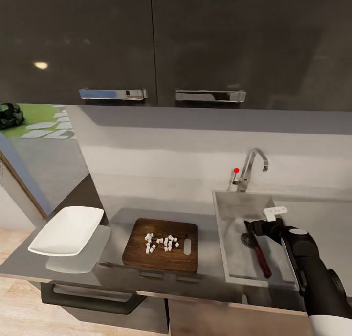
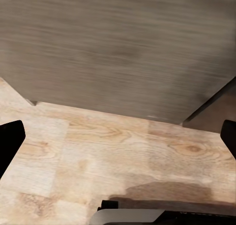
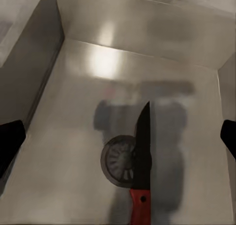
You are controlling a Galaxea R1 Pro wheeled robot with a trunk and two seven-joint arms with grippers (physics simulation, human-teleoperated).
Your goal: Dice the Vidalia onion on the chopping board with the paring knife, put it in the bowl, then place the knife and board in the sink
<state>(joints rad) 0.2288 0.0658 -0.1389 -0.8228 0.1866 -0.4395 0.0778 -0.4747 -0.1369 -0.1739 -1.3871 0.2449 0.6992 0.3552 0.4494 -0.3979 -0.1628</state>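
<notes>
Steel sink, paring knife over drain, right wrist view

Dark wall cabinets with chrome handles, pale grey backsplash, light wood floor.

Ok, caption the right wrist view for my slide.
Paring knife lying in the sink, blade across the drain, between open fingers.

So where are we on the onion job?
The onion pieces lie diced on the chopping board. The paring knife lies in the sink under the open right gripper. Left: pieces into the empty bowl, board into sink.
</notes>
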